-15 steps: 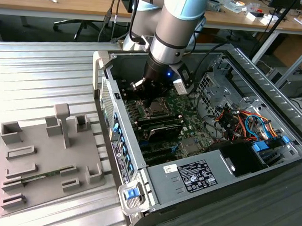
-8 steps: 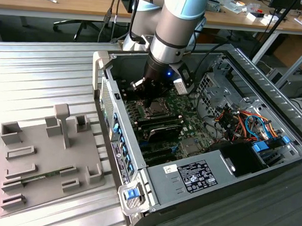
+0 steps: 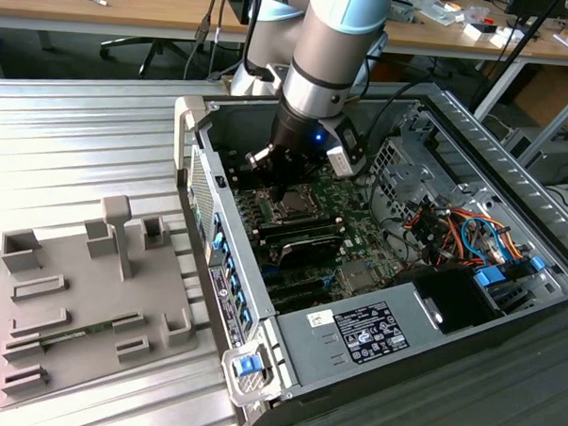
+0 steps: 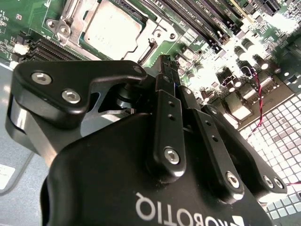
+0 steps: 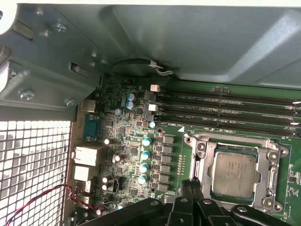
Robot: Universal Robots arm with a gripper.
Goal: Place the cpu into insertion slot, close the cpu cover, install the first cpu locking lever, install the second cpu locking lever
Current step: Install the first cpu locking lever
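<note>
"Grey plastic fixture plate (image 3: 82,299) lay on the bench (image 3: 81,119) at nine o'clock from the open computer case (image 3: 354,329) in the exterior view. How far had the job got?"

"The cpu (image 5: 233,174) was already seated in the insertion slot (image 3: 292,209). The cpu cover (image 5: 205,172) looked to be lying flat around it, its window framing the silver top. So I judged the first two steps done."

"And the two locking levers?"

"I couldn't tell from these pictures whether either was latched. I counted them as work left."

"What was the gripper (image 3: 284,180) doing?"

"It hung just above the slot, fingers drawn narrow and holding nothing."

"Did the views differ?"

"Yes. The exterior view gave the whole case, with the arm coming down from twelve o'clock, but the arm partly hid the slot. The first wrist view showed the cpu and the long memory slots (image 5: 225,101) beside it. The second wrist view showed the gripper (image 4: 165,63) closed, its tips close to the cpu (image 4: 113,28)."
</note>
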